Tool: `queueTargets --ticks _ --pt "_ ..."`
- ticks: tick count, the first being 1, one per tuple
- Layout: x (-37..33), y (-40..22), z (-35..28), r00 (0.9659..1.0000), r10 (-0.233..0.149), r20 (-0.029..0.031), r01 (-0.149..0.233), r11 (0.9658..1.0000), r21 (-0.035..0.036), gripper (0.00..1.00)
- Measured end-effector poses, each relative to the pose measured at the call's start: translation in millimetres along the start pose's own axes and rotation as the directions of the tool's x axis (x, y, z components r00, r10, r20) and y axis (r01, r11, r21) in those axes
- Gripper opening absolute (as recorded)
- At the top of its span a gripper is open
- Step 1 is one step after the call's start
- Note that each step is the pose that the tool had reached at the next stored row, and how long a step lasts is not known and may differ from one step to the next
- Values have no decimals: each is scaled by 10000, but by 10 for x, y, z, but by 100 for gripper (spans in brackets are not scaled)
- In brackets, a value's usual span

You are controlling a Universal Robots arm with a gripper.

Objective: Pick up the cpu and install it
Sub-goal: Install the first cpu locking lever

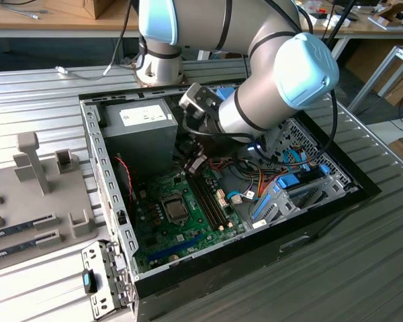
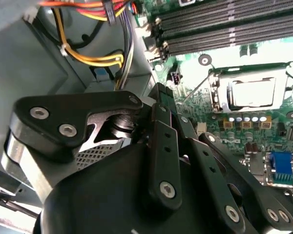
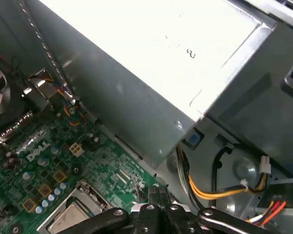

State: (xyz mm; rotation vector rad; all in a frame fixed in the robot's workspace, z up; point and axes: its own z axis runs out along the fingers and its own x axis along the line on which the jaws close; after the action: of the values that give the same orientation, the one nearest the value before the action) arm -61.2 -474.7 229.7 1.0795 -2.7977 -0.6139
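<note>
1. Reaching down from its base behind the machine, the grey and pale-blue robot arm (image 1: 269, 74) is seen bent into an open desktop computer case (image 1: 97, 154) in the exterior view.
2. The grey power supply (image 1: 138, 131) is mounted in the case's far corner, toward the exterior view's left; its bright labelled top is caught in the first wrist view.
3. The green motherboard (image 1: 158, 231) is laid flat on the case floor, just beside the power supply.
4. The black gripper (image 2: 160, 92) is held above the motherboard, between the power supply and the memory slots (image 2: 224, 27). Its fingers (image 3: 150, 196) are drawn together in both wrist views, and nothing is seen between them.
5. A bundle of yellow, orange and black cables (image 3: 210, 192) is run from the power supply past the gripper.
6. The cpu (image 2: 251, 92), silvery-topped, is seated in the metal-framed socket on the motherboard, beside the memory slots. It is near the fingertips but clearly apart from them, untouched by the gripper.
</note>
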Motion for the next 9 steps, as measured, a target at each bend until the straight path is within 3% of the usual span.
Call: queueTargets --ticks 4,9 --pt "80 68 23 10000 -12 1 12 10000 6 11" --pt "113 49 12 10000 -59 -5 59 10000 -13 11"
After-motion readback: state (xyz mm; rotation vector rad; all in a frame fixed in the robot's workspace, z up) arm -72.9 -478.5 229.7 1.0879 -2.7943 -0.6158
